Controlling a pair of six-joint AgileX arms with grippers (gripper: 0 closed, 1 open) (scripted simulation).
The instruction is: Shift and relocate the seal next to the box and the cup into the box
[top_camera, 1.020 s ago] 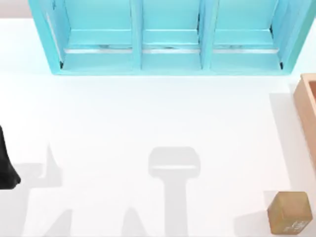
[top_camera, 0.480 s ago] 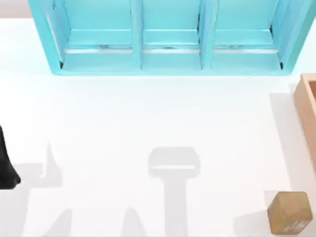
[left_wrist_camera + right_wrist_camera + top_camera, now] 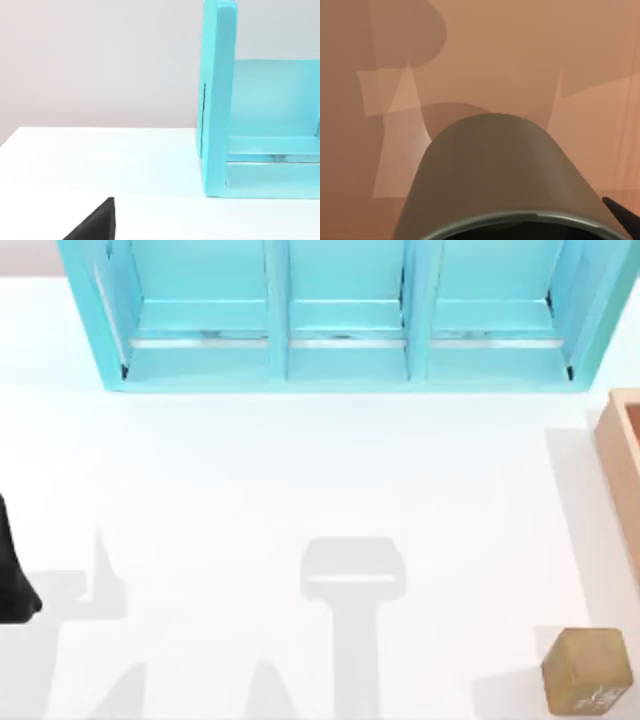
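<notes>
**Cup over the box floor, seal waiting outside the wall**

In the right wrist view the cup (image 3: pixel 495 175) sits close under the camera, its olive-grey wall tapering away toward the tan-orange floor of the box (image 3: pixel 520 55) — so the cup lies straight ahead of the right arm, inside the box walls. Whether that arm's jaws hold it, I cannot tell (a dark tip shows at the frame's corner, nothing more).

From above, the seal (image 3: pixel 587 672) rests on the white table (image 3: pixel 300 470) near the box (image 3: pixel 622 455), at the right side — nearer the right arm. The left arm is parked at the table's left edge, facing the turquoise cabinet (image 3: pixel 340 315); its jaws' state I cannot tell.
</notes>
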